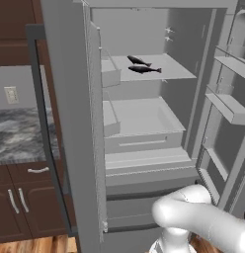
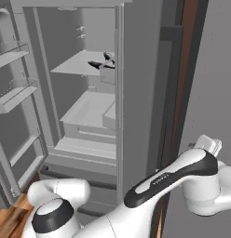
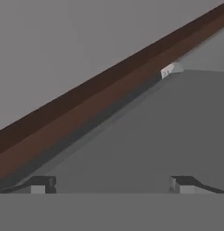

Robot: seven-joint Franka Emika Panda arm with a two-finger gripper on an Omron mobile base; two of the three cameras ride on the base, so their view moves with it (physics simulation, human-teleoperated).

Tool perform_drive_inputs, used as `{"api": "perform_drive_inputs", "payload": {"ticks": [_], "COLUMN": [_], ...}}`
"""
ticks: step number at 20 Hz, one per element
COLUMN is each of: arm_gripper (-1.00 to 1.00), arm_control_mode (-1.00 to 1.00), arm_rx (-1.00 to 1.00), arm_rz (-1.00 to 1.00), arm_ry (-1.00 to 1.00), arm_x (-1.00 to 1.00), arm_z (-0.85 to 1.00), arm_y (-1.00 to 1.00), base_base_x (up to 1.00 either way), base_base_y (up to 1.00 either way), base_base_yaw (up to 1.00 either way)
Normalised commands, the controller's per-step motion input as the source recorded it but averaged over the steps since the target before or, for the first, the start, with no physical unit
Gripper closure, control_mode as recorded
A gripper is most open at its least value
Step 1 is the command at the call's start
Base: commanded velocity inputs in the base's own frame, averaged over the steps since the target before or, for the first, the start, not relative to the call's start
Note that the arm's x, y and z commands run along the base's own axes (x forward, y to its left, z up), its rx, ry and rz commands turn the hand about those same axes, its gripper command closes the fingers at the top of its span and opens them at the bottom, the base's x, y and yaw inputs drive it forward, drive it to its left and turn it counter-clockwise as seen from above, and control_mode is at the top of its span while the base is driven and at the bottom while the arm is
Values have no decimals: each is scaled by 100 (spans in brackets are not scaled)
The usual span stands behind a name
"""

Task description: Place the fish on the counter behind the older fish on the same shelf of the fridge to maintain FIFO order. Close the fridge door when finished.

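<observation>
The fridge (image 1: 144, 163) stands with both doors swung open. Two slender dark fish lie on its upper shelf (image 1: 179, 69): one fish (image 1: 138, 61) at the back and another (image 1: 144, 69) just in front of it. They look alike, and I cannot tell which is the older fish. From the right, the front fish (image 2: 95, 64) is plain and the rear fish (image 2: 108, 56) is partly hidden by a door bin. My gripper (image 3: 112, 185) is open and empty, facing a grey panel and a brown strip. My hand (image 2: 208, 144) is out to the right of the right door.
The marbled counter (image 1: 20, 133) sits left of the fridge over dark cabinets. The left door (image 1: 70, 123) with its dark bar handle (image 1: 43, 123) juts toward me. The right door (image 1: 228, 104) shows its inner racks. Pale drawers (image 1: 144, 143) sit under the shelf.
</observation>
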Motion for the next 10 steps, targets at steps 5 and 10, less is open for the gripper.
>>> {"api": "perform_drive_inputs", "payload": {"ticks": [5, 10], "arm_gripper": [-100, -100], "arm_control_mode": [-100, -100], "arm_rx": [-1, -5], "arm_rz": [24, 19], "arm_ry": [2, 2], "arm_x": [1, 0], "arm_z": [-6, 0], "arm_y": [68, 100], "base_base_x": [0, 0], "base_base_y": [0, 0], "base_base_yaw": [0, 0]}}
